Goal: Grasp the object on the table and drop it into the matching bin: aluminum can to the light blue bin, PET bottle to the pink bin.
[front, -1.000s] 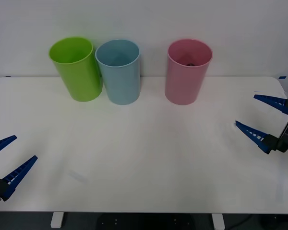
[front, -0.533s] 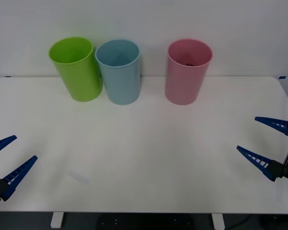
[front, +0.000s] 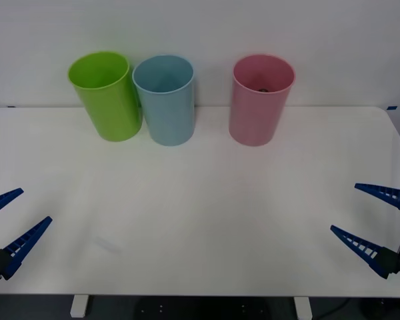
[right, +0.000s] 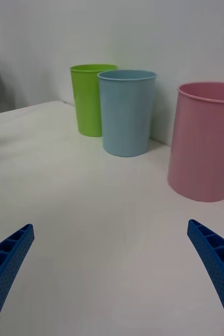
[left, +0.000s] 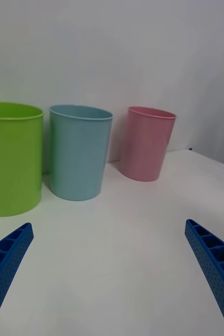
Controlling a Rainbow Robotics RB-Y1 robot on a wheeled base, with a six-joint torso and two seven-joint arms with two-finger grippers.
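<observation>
Right claw (front: 375,221) gapes empty at the table's (front: 200,213) right edge — left claw (front: 9,220) likewise, opposite; pink bin (front: 259,100) far behind.

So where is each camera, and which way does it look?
Front view: high above the arms, looking down at the table; left gripper and right gripper show, both open.
Left wrist view: low over the table, facing the pink bin; its own fingers show.
Right wrist view: same, from the other side.
All share the light blue bin.
</observation>
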